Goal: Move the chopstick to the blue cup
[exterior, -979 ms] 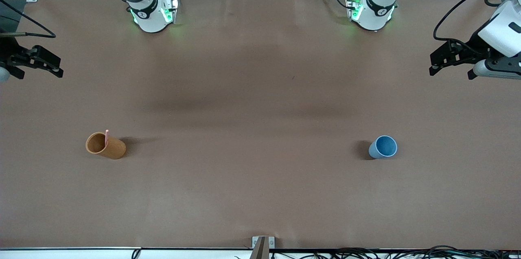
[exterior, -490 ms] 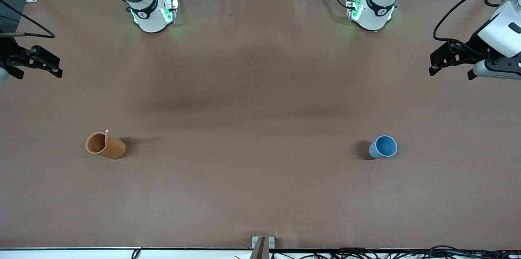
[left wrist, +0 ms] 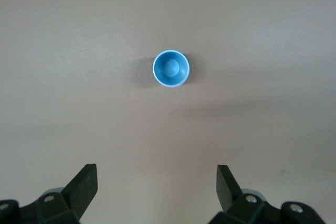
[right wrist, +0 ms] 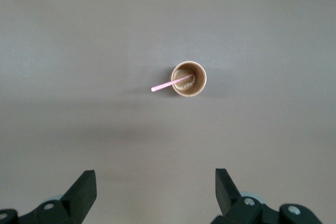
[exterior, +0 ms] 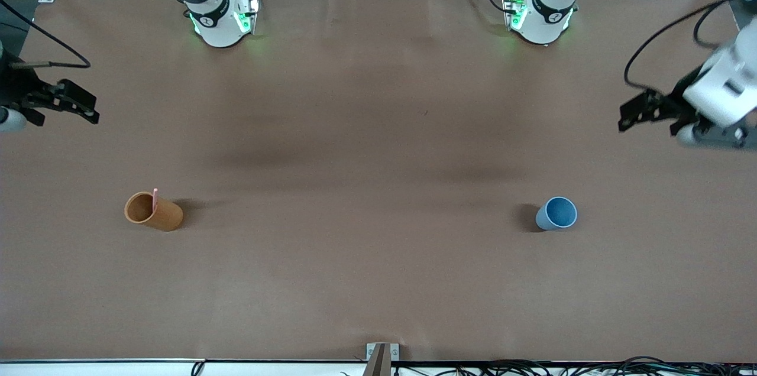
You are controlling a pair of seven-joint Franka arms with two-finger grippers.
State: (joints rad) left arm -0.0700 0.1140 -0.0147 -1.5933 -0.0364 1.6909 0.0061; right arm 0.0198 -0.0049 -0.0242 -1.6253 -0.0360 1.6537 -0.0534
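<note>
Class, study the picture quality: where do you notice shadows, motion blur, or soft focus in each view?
Front view: the left gripper and its wrist look motion-smeared; the blue cup and orange-brown cup cast short dark shadows. Left wrist view: soft shadow beside the blue cup. Right wrist view: dim, even light; the chopstick stays sharp.

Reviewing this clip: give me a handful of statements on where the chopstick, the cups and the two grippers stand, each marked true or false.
1. The thin pale-pink chopstick stands in the tall orange-brown cylindrical cup. True.
2. The small round blue cup holds a chopstick. False: it is empty.
3. The right gripper is shut on the chopstick. False: its fingers are open, holding nothing.
4. The left gripper is open, at the left arm's end of the table. True.
5. The two cups touch. False: they stand well apart.
</note>
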